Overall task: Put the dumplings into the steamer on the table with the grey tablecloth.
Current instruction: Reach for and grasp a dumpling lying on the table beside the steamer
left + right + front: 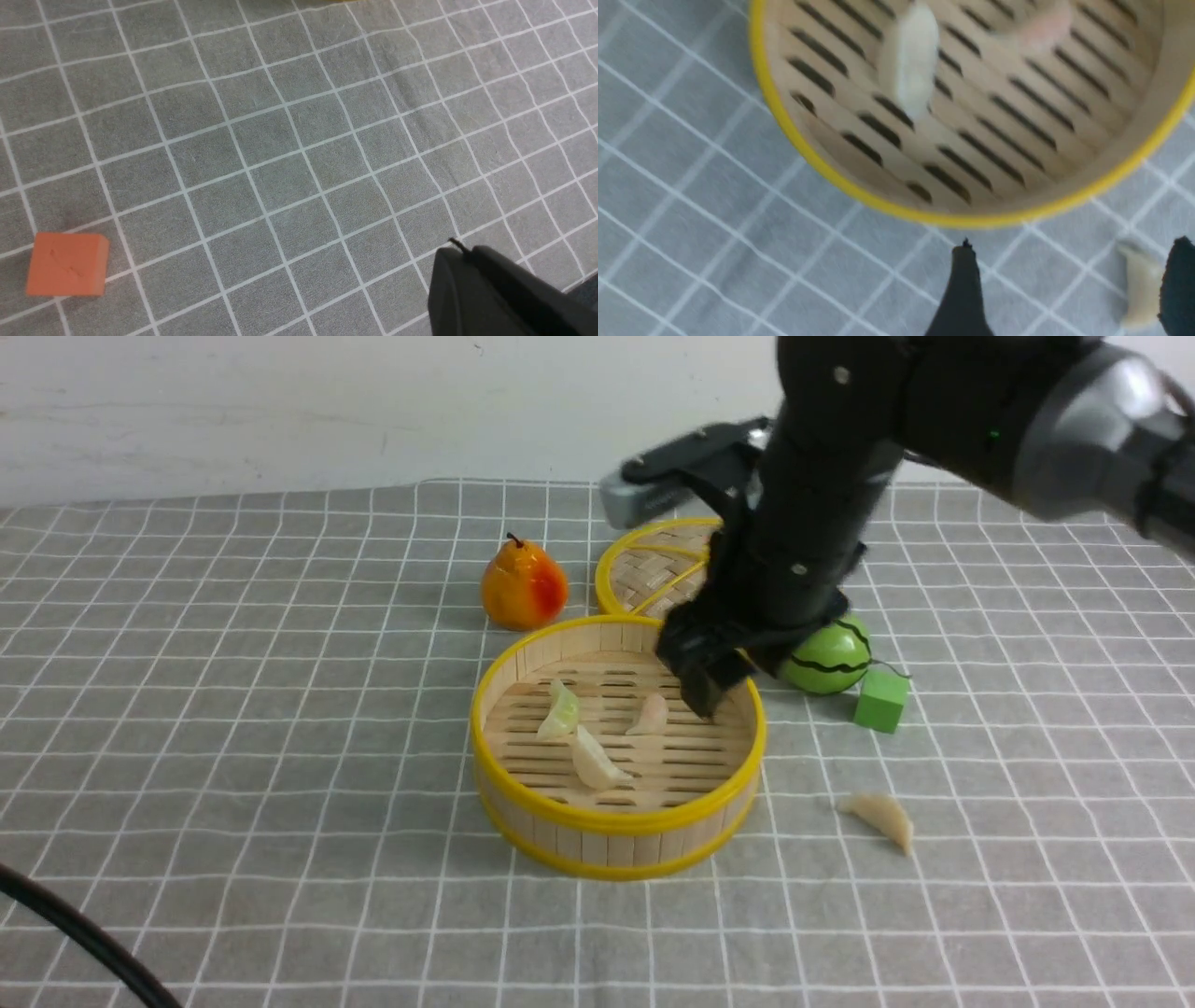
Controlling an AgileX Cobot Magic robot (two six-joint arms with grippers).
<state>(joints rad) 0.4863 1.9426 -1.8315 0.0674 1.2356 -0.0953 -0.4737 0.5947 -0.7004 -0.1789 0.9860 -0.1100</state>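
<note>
The steamer [618, 821] stands mid-table on the grey tablecloth [280, 756]. Three dumplings lie on its slatted floor: a pale green one [560, 709], a cream one [597, 761] and a pale pink one [651, 714]. Another cream dumpling [878, 817] lies on the cloth to the steamer's right. My right gripper [705, 695] hangs over the steamer's right side. In the blurred right wrist view that gripper [1073, 245] is open and empty, with the steamer rim [971, 219] and the loose dumpling [1139, 284] beside one finger [1178, 284]. My left gripper [460, 252] is shut over bare cloth.
An orange-red pear [523, 586] and the flat woven lid [644, 574] sit behind the steamer. A green striped ball [829, 658] and a green cube [880, 700] lie to its right. An orange cube [65, 265] rests on the cloth near the left gripper.
</note>
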